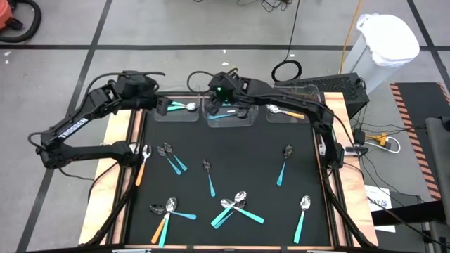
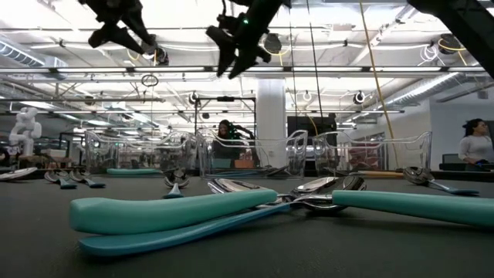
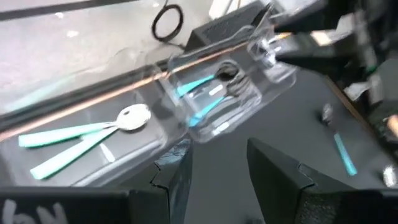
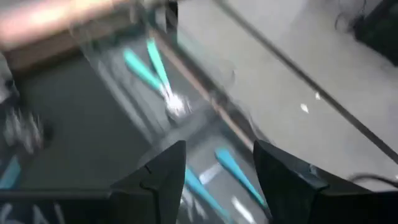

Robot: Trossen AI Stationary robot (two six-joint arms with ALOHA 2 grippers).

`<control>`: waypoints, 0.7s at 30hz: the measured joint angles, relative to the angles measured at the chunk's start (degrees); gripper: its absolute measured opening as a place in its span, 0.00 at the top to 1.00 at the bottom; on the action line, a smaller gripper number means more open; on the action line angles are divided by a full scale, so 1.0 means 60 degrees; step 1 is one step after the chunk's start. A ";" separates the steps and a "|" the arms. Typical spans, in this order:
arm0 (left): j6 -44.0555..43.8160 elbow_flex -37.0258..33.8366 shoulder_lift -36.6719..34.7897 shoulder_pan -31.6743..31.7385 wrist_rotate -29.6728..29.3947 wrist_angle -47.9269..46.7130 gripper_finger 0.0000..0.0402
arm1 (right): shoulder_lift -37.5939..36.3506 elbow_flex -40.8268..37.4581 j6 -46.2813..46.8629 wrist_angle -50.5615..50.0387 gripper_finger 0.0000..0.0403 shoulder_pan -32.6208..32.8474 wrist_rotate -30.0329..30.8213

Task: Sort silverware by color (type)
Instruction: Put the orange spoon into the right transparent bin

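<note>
I have the right gripper [image 1: 223, 104] over the middle clear plastic bin [image 1: 230, 117] at the far edge of the black mat [image 1: 232, 176], its fingers apart and empty, with light blue-handled spoons [image 4: 233, 171] lying in the bin below. My left gripper [image 1: 160, 105] hangs above the left clear bin [image 1: 179, 114], jaws parted on nothing; two teal-green-handled spoons [image 3: 81, 138] rest there. An orange-handled spoon [image 1: 285, 111] sits in the right bin. The remaining silverware [image 1: 232, 206] lies scattered across the mat.
</note>
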 joint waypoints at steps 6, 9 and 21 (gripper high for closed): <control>-0.0344 -0.0043 0.0198 -0.0527 -0.0036 0.1100 0.62 | -0.0186 -0.0007 -0.0710 -0.0785 0.55 0.0040 -0.1732; -0.0516 -0.0043 0.0315 -0.0907 -0.0238 0.1196 0.62 | -0.0347 -0.0059 -0.1069 -0.0535 0.55 0.0146 -0.3156; -0.0510 -0.0043 0.0780 -0.2349 -0.1630 0.1215 0.62 | -0.2213 -0.2319 -0.0969 0.1444 0.55 0.0176 -0.5074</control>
